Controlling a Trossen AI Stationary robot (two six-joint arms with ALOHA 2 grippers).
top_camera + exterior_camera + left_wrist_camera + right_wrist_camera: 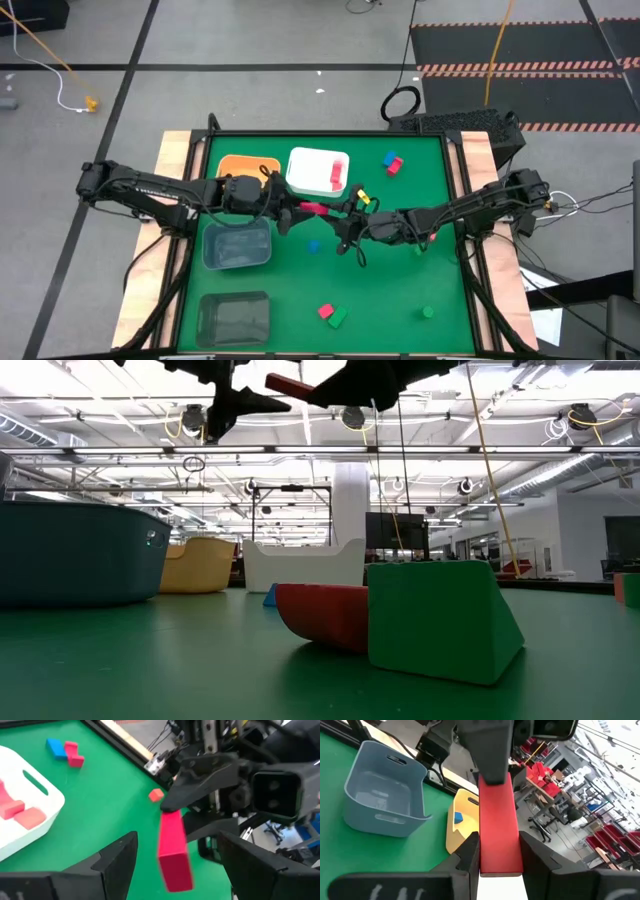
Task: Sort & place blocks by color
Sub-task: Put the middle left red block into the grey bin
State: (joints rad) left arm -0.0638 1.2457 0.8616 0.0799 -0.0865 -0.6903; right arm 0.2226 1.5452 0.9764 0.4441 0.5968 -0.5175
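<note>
A red bar (315, 208) hangs in the air over the table's middle, between my two grippers. My right gripper (500, 842) comes from the table's right and is shut on it. My left gripper (177, 837) comes from the left and is open; its fingers stand on either side of the bar's free end without touching it. Loose blocks lie on the green table: a blue and a red one (391, 163) at the far right, a small blue one (313, 245), a red and green pair (331, 315) near the front, and a green one (427, 312). My right gripper pinches the red bar's right-hand end (172, 812) between its two fingers (470, 852). The fingers come level from the table's right and lie along the bar, which sticks out ahead of them toward the left gripper. The bar is lifted clear of the table, roughly level.
A white bin (305, 158) holding pink blocks and an orange bin (240, 162) with a blue block stand at the far edge. A blue-grey bin (237, 246) and a dark grey bin (233, 318) sit at the left. Small yellow pieces (363, 198) lie near the right gripper.
</note>
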